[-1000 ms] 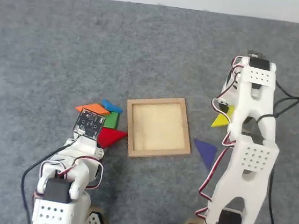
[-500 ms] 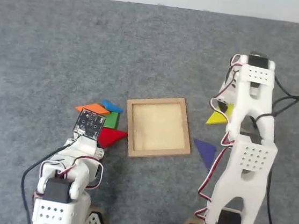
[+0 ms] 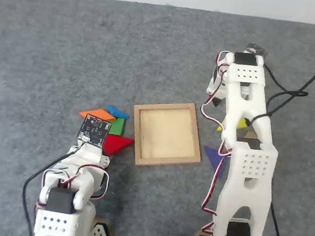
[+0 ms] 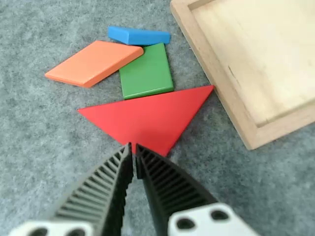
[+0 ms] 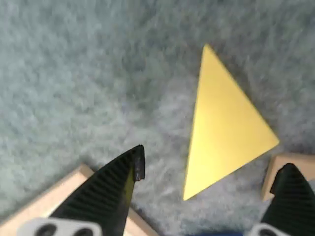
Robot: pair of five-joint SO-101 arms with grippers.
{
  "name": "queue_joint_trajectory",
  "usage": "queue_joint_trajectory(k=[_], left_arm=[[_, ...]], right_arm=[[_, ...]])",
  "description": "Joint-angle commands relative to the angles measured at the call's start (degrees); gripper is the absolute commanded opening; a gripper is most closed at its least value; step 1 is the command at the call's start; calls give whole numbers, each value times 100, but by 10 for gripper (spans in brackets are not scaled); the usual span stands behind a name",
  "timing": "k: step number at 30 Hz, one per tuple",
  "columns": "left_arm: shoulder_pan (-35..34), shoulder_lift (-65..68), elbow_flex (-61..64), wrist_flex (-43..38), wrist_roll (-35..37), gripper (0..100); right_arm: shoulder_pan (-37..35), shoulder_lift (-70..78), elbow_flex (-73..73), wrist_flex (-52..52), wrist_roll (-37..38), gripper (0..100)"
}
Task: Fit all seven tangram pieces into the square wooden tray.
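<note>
The square wooden tray (image 3: 170,106) lies empty mid-table. To its left sit an orange parallelogram (image 3: 97,114), a blue piece (image 3: 117,112), a green square (image 3: 117,126) and a red triangle (image 3: 119,144). My left gripper (image 4: 133,147) is shut with nothing in it, its tips at the near edge of the red triangle (image 4: 147,115). Right of the tray, my right gripper (image 5: 211,172) is open, low over the mat. The yellow triangle (image 5: 221,125) lies just beyond its fingers. A purple triangle (image 3: 214,156) lies by the tray's right side, partly under the arm.
A corner of the tray (image 5: 69,182) shows by one right finger (image 5: 133,164), and a tan piece edge (image 5: 273,172) by the other. Cables (image 3: 297,94) trail from the right arm. Grey mat stretches open at the far side of the table.
The right arm has swung left toward the tray's far right corner, now covering most of the yellow triangle from above. The left arm has not moved.
</note>
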Motion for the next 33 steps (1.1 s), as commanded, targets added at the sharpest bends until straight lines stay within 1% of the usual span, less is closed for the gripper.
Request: queue_joint_trajectory(k=[1,11,12,16,17,25,27,31,33], left_arm=[[-35,-123,-48,26,53,15],[-35,-123,-48,26,53,15],[-35,-123,-48,26,53,15],[-35,-123,-48,26,53,15],[-35,-123,-48,26,53,15],[-35,-123,-48,26,53,15],[-35,-123,-48,26,53,15],[-35,-123,-48,26,53,15],[-35,-123,-48,26,53,15]], right_arm=[[259,-66,-325,-119,-53,398],[171,470,-334,-84,-44,394],[163,470,-334,-84,-44,381],[163,470,-334,-127,-44,264],[180,470,-334,-127,-44,251],[207,462,-334,-127,26,250],[207,435,-334,-127,387,246],[242,426,-589,4,1644,245],[347,418,-782,180,2110,245]])
